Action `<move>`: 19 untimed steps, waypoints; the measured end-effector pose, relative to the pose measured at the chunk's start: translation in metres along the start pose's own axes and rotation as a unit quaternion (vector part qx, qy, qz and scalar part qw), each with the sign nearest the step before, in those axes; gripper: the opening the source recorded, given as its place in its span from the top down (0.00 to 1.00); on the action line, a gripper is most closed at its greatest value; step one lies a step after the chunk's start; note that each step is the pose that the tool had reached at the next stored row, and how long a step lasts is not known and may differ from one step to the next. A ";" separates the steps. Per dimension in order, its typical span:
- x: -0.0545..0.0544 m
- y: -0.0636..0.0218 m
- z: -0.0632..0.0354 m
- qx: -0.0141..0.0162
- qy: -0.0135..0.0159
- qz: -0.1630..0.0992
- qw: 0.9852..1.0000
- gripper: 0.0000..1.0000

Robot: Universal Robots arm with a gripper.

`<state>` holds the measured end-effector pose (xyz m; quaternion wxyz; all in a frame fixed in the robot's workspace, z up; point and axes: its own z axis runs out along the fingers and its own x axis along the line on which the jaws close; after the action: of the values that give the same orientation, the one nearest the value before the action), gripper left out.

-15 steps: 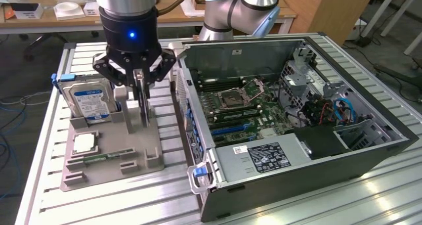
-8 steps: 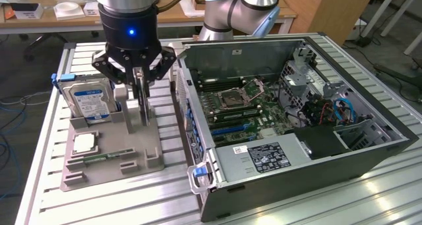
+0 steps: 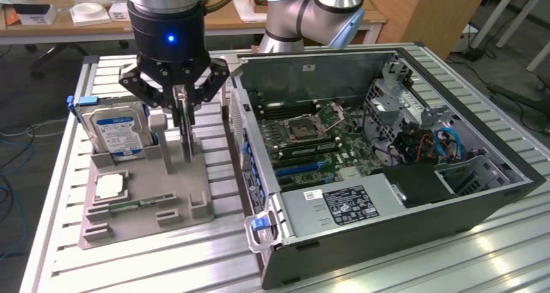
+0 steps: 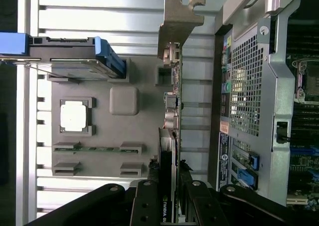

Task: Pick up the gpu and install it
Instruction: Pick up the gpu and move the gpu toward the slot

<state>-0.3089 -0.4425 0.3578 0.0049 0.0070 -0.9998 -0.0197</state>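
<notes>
Dark gpu (image 3: 185, 135) edge-on, seemingly clear of case (image 3: 250, 129)

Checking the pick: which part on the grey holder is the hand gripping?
The gpu, the thin dark card standing edge-on, clamped in the hand. The blue-labelled hard drive stands free beside it; the processor lies flat and the memory stick stands on its long edge.

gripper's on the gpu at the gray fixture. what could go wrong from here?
1. The gripper pinches the gpu by its thin edge, so the card may tilt or slip.
2. The hard drive stands close on one side and the case's rear panel on the other; the gpu's bracket could snag either.
</notes>
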 end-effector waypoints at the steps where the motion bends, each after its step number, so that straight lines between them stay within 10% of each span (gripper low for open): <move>1: 0.000 0.0000 -0.0003 0.000 0.000 0.000 1.000 0.74; 19: 0.000 0.0002 -0.0072 0.000 0.000 0.000 1.000 0.74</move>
<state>-0.3089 -0.4426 0.3650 0.0049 0.0070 -0.9998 -0.0200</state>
